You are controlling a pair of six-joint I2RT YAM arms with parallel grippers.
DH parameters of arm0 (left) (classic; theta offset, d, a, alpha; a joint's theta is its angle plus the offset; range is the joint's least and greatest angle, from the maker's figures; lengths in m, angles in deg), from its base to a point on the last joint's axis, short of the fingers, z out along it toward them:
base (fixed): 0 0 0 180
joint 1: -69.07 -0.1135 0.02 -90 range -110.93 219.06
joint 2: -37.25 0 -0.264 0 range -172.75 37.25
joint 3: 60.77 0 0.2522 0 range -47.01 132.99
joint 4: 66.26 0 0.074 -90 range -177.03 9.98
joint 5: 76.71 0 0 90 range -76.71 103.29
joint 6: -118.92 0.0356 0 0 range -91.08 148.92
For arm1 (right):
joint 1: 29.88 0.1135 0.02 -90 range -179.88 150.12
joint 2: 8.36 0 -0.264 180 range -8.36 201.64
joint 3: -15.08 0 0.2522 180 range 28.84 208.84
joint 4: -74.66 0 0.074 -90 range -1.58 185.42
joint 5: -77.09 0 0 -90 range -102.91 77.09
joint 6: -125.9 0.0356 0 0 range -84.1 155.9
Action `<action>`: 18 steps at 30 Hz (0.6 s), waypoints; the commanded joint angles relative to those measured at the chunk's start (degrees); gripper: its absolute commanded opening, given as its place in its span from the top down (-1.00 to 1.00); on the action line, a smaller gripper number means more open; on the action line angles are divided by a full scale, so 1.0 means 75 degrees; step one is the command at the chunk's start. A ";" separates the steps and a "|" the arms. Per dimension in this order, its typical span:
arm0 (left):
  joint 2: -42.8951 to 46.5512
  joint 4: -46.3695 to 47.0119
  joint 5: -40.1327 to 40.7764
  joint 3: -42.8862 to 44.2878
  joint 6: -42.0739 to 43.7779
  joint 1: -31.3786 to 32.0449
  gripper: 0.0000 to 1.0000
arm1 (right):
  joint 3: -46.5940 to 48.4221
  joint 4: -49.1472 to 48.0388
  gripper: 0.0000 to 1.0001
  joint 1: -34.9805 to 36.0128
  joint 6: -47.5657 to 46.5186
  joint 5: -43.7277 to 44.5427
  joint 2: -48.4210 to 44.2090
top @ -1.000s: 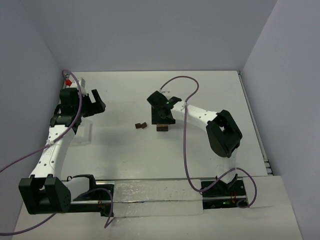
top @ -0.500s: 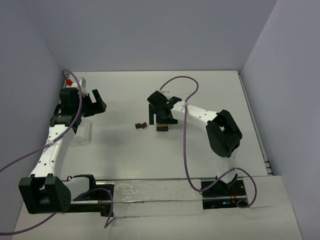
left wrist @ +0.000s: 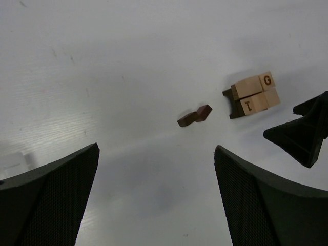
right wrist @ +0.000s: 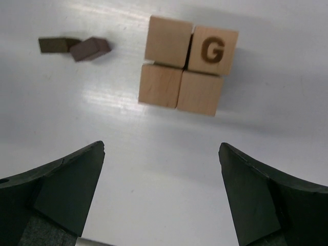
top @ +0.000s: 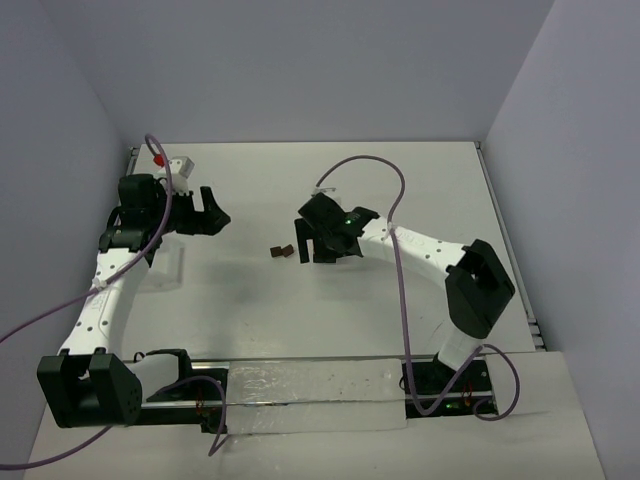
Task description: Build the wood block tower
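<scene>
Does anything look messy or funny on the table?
Two dark brown blocks lie loose and crooked beside the tan block stack, apart from it. The stack's top blocks have slightly uneven gaps.

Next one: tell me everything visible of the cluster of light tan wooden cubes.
The cluster of light tan wooden cubes shows from above as four cubes packed two by two, thin seams between. One top face carries a dark printed G; the left wrist view shows a T on a side face and a dark brown piece at its foot. It stands on the white table, apart from two small dark brown blocks. The right gripper hovers above, jaws open, not touching.
</scene>
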 commanded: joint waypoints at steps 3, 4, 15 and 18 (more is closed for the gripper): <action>-0.0440 -0.0698 -0.0629 0.0648 0.1544 0.0619 -0.86 | -0.0362 -0.0475 -0.99 0.0129 -0.0576 -0.0288 -0.1062; -0.0618 -0.0773 -0.0421 0.0678 0.1604 0.0849 -0.81 | -0.0444 -0.0601 -0.99 0.0129 -0.0643 -0.0399 -0.1240; -0.2031 -0.0255 0.0259 0.0601 0.2656 0.2599 -0.12 | -0.0819 -0.1333 -0.99 -0.1094 -0.1523 -0.1966 -0.2660; -0.2620 -0.0206 -0.0255 0.0704 0.3672 0.2628 0.14 | -0.0981 -0.1530 -0.99 -0.2172 -0.1835 -0.4234 -0.2907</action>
